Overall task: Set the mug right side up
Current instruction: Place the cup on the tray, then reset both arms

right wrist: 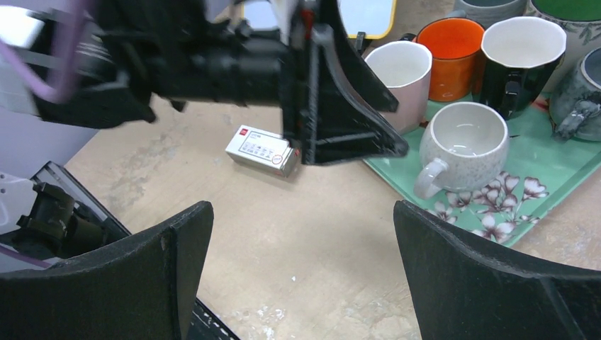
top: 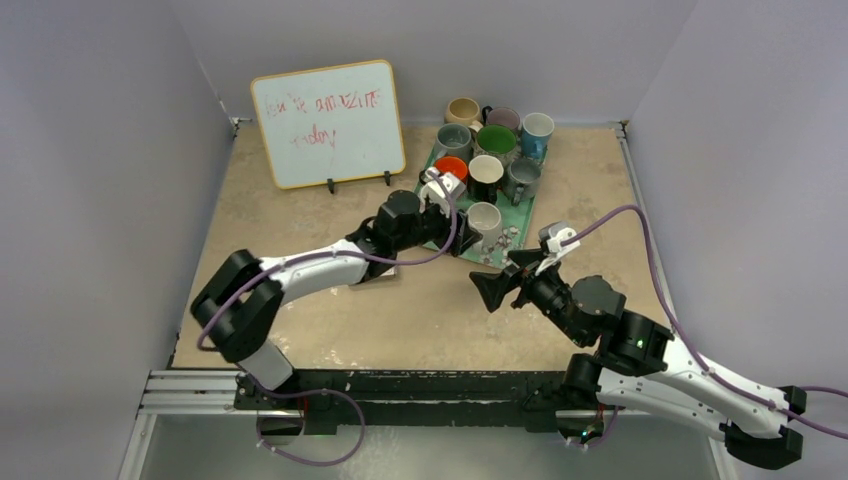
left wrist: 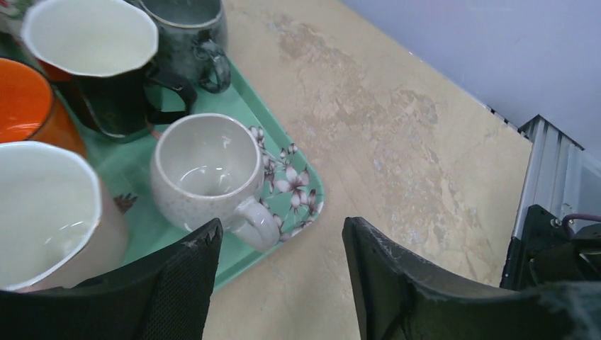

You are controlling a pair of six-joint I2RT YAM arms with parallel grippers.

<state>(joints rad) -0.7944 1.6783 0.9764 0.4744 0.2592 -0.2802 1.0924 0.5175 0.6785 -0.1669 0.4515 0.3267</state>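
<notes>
A white speckled mug (top: pixel 485 222) stands upright, mouth up, at the near end of a green floral tray (top: pixel 516 236). It also shows in the left wrist view (left wrist: pixel 205 166), handle toward the tray's corner, and in the right wrist view (right wrist: pixel 464 145). My left gripper (top: pixel 455 232) is open and empty just beside this mug, its jaws apart over the tray edge (left wrist: pixel 280 241). My right gripper (top: pixel 492 290) is open and empty above bare table (right wrist: pixel 301 234), short of the tray. All mugs in view stand mouth up.
Several other mugs fill the tray: a cream one (left wrist: pixel 42 212), an orange one (left wrist: pixel 21 99), a black one with white inside (left wrist: pixel 92 42). A small white box (right wrist: pixel 261 150) lies under the left arm. A whiteboard (top: pixel 328 122) stands at the back left.
</notes>
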